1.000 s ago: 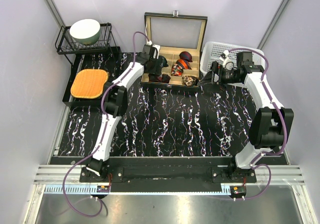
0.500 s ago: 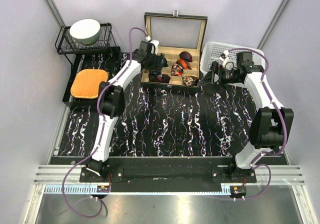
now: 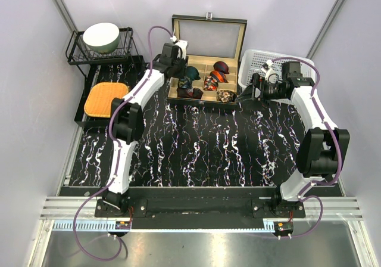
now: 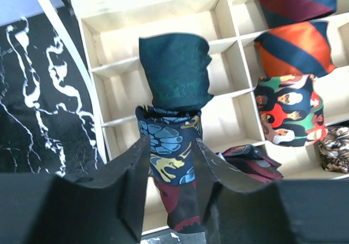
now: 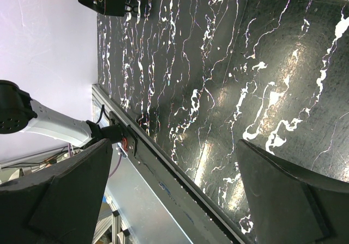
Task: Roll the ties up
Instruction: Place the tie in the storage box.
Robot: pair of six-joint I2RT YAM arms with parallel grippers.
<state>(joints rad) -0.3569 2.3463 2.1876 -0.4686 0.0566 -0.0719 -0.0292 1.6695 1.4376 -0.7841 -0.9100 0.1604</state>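
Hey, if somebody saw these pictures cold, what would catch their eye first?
Most likely the open wooden tie box at the back of the marbled black table, holding colourful rolled ties. In the left wrist view the left gripper straddles a navy tie with teal-and-gold pattern, a dark green roll just beyond it. The orange cushion at the table's left side also stands out.

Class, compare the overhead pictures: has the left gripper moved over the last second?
Yes. The left gripper has pulled away leftward and rearward, from over the left compartments of the box toward its left wall.
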